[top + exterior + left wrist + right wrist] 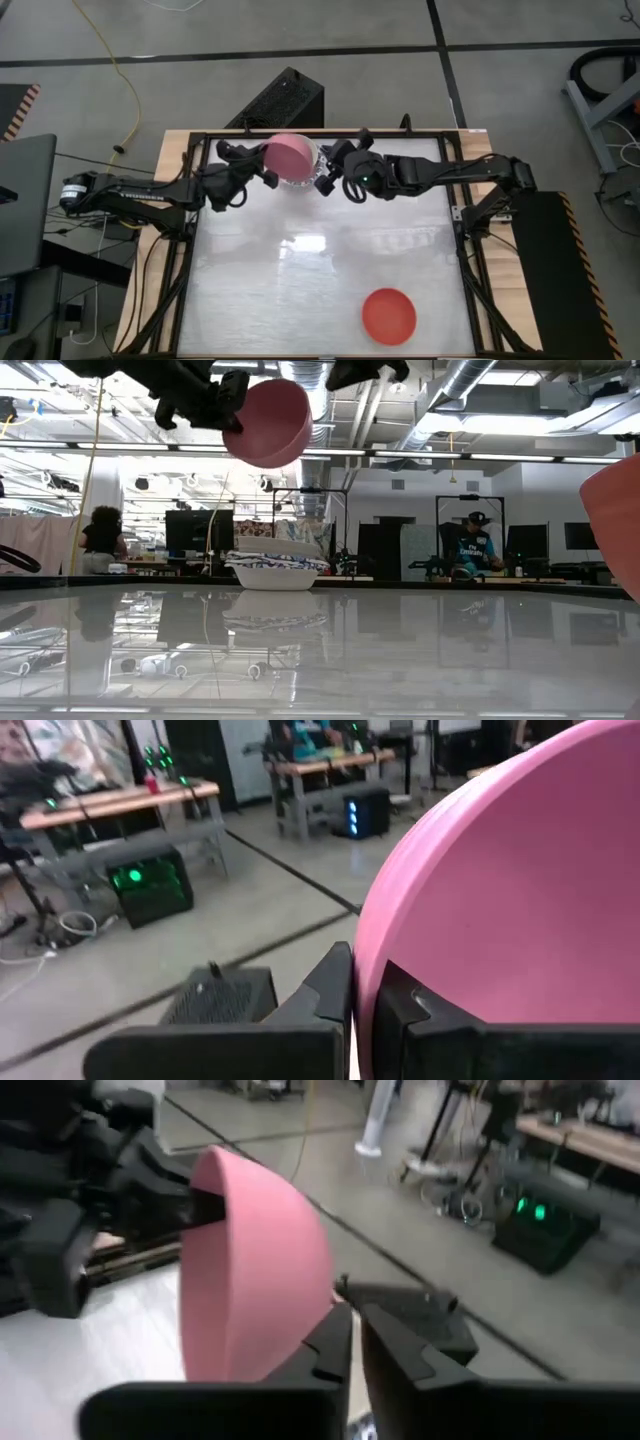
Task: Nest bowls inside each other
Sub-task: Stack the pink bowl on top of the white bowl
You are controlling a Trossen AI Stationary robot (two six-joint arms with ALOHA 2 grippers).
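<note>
- red bowl (388, 315) sits closest to you in the high view, alone on the near right part of the glossy table (300, 290), well apart from both arms; in the low view its edge (615, 520) fills the right margin.
- farther back, you can see the stack of white bowls with blue-patterned rims (275, 568) resting on the table near its far edge; how many are nested there you cannot tell.
- your left gripper (262, 168) hangs above that stack with its fingers pinched shut on the rim of the pink bowl (290, 156); the left wrist view shows the two dark fingers (330, 995) clamped on either side of the pink wall (500, 890).
- the pink bowl (268, 422) is in the air, tilted on its side, clear of the stack below it in the low view.
- your right gripper (328, 178) is just beside the pink bowl on its other side; in the right wrist view its fingers (335, 1345) stand only a sliver apart, and the pink bowl (255, 1280) sits next to them, not between them, so it holds nothing.
- beyond the table, you can make out a seated person (472, 550) and another person (102, 538) in the room behind.
</note>
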